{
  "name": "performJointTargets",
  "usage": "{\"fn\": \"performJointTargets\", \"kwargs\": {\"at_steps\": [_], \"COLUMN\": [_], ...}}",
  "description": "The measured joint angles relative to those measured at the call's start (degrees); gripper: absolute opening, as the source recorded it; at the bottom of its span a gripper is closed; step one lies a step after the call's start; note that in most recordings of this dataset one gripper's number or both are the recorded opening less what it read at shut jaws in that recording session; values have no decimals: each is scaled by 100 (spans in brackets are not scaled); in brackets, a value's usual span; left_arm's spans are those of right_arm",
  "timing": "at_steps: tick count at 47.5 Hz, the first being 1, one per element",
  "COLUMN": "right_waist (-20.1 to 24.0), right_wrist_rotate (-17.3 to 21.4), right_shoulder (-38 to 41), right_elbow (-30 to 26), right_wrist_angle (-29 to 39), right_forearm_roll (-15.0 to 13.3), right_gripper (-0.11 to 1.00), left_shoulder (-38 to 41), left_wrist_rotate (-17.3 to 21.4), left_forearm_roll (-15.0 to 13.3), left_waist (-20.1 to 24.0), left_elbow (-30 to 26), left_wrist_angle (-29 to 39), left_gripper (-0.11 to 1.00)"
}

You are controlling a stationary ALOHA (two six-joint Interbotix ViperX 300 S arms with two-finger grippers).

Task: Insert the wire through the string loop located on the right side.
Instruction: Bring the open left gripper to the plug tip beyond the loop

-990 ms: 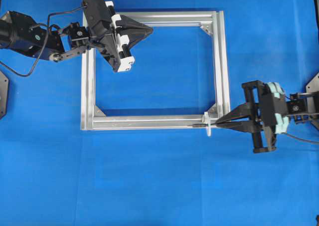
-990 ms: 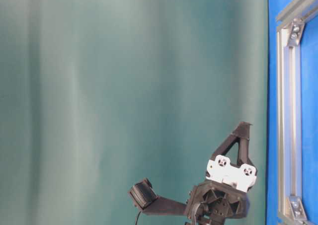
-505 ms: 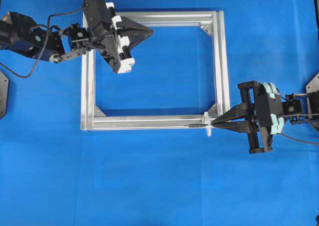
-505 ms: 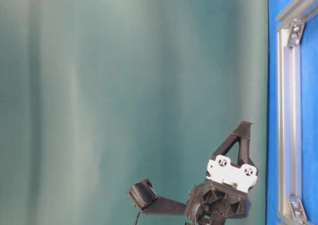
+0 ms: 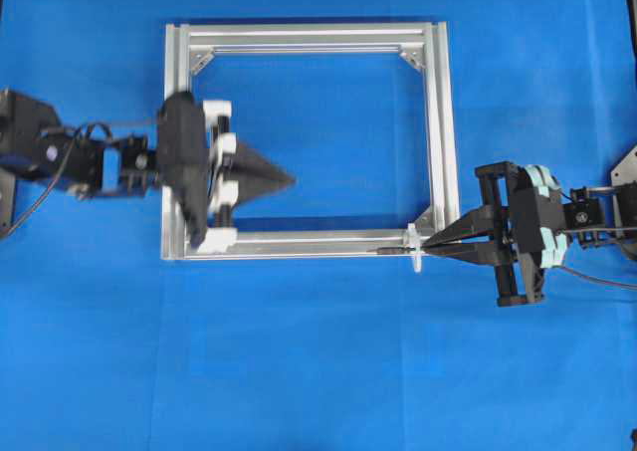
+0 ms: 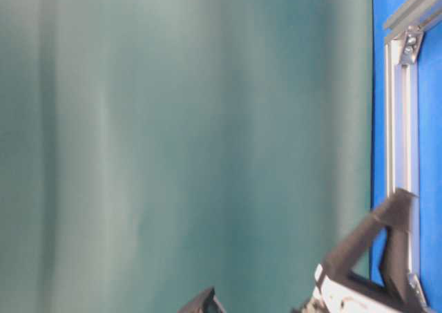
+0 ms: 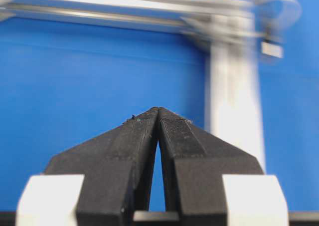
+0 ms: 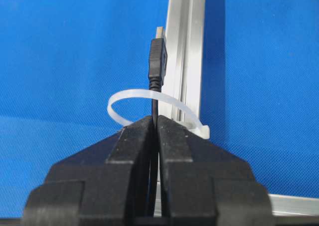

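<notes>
Across the blue table (image 5: 328, 371) the square aluminium frame (image 5: 440, 122) takes up the middle, with bare cloth on every side of it and open room inside its rails. At its left rail sits the left gripper (image 5: 284, 179), fingers pressed together on nothing, tips pointing into the frame's open middle. At the lower right corner sits the right gripper (image 5: 430, 244), jaws clamped on the wire (image 8: 156, 94) just behind its plug.

From the right wrist view the plug has already passed through the string loop (image 8: 149, 99), which stands up from the bottom rail as a thin white hoop; the black plug body and silvery tip lie beyond it, alongside the rail. From overhead the loop (image 5: 413, 247) is only a small white fleck, and I cannot quite tell whether the wire touches it.

Trouble could come from the right fingers themselves: they sit right against the hoop, so pushing further may bend or flatten it instead of feeding more wire. Letting go too soon risks the stiff cable springing back out. The left gripper has free space inside the frame to cross towards the plug, though the bottom rail runs close beside that path.
</notes>
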Motion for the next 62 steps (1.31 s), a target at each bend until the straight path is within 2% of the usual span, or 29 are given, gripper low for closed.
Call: {"fn": "performJointTargets", "kwargs": {"at_steps": [5,9,25,31,52,62], "right_waist": [0,0,-9,0,-9,-9], "right_wrist_rotate": [0,0,0,0,0,0], "right_shoulder": [0,0,0,0,0,0], "right_elbow": [0,0,0,0,0,0], "right_wrist_angle": [9,9,9,9,0,9], "right_forearm_roll": [9,0,9,9,9,0], "right_gripper": [-3,-3,-3,-3,-3,-3], "left_shoulder": [-44,-53,-35,114,853,1125], "left_wrist_rotate": [0,-9,-26,-18,-9,0], "left_forearm_roll": [-9,-9,0,0,0,0], "left_waist": [-439,-624,-606,-589,-343,-334], "left_elbow": [53,70,-88,-439,-2206,-2681], "left_wrist_angle": [0,0,97,439,1670,2039], "left_gripper": [0,0,0,0,0,0]}}
